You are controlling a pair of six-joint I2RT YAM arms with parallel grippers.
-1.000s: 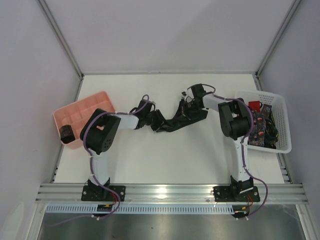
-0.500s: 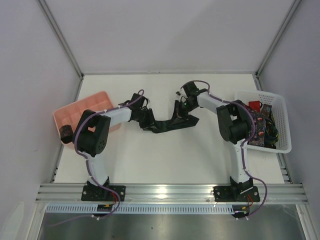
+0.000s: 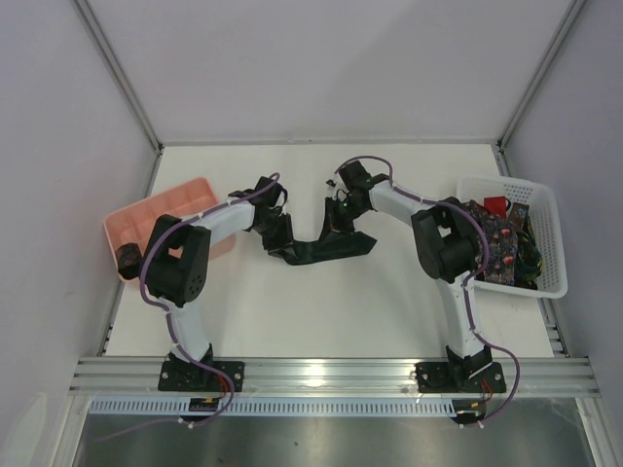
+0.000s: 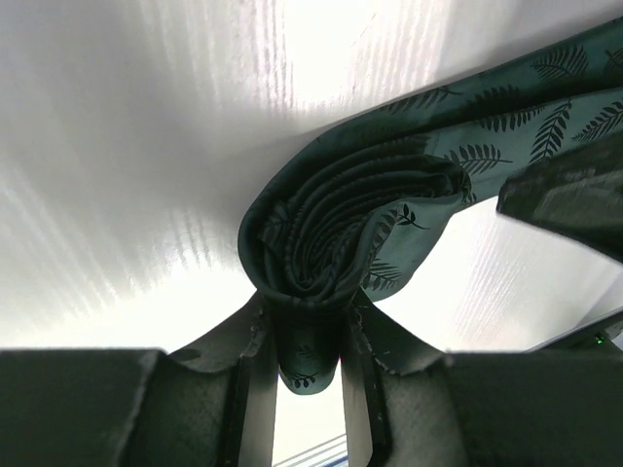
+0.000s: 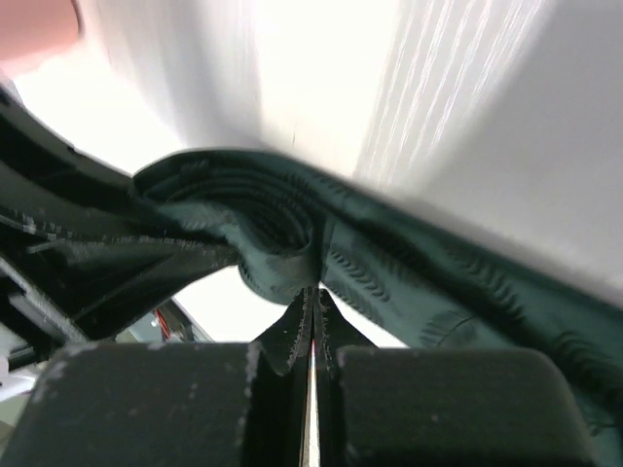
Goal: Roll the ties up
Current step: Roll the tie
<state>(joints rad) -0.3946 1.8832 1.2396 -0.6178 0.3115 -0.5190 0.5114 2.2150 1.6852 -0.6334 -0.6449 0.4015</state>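
Observation:
A dark green leaf-patterned tie hangs between my two grippers over the middle of the table. In the left wrist view one end is wound into a loose coil, and my left gripper is shut on the coil's lower part. My left gripper sits at the tie's left end in the top view. My right gripper is at its upper right. In the right wrist view its jaws are pressed together on a fold of the tie, next to the coil. The remaining length trails off to the right.
A pink compartment tray stands at the left with a small dark rolled tie in its near corner. At the right, a white lattice basket holds several more ties, one floral and one red.
Both grippers have moved left and a little nearer the front with the tie between them. The stretch of tie between them has grown a little longer.

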